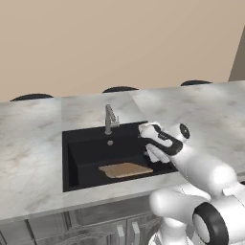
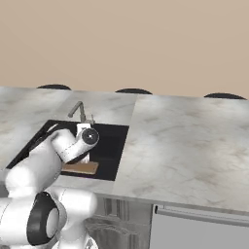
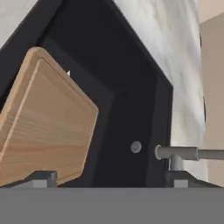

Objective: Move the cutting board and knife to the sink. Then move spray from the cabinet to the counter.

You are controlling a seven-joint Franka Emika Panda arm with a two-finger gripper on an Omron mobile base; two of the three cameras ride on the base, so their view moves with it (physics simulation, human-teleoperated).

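Two dark fingertips (image 3: 41, 179) are standing wide apart with nothing between them, the gripper (image 3: 109, 181) hanging just over the near end of the cutting board (image 3: 43, 122). One board is lying flat on the floor of the sink (image 1: 72, 158), toward the front wall of the basin and right of its middle. It is showing as a plain light-brown wooden slab with rounded corners and a shallow raised rim, the grain running along its length. Behind the board, a small grey disc is sitting in the sink's back wall. At the back edge of the sink, one grey faucet (image 1: 110, 119) is rising, its spout reaching out over the basin. Around the sink, the counter (image 2: 185, 146) is spreading in grey-white marble on every side. Beyond the counter's far edge, three dark rounded shapes (image 1: 119, 89) are peeking up against the tan wall. White arm links are leaning in over the sink's right side, covering part of the basin there.
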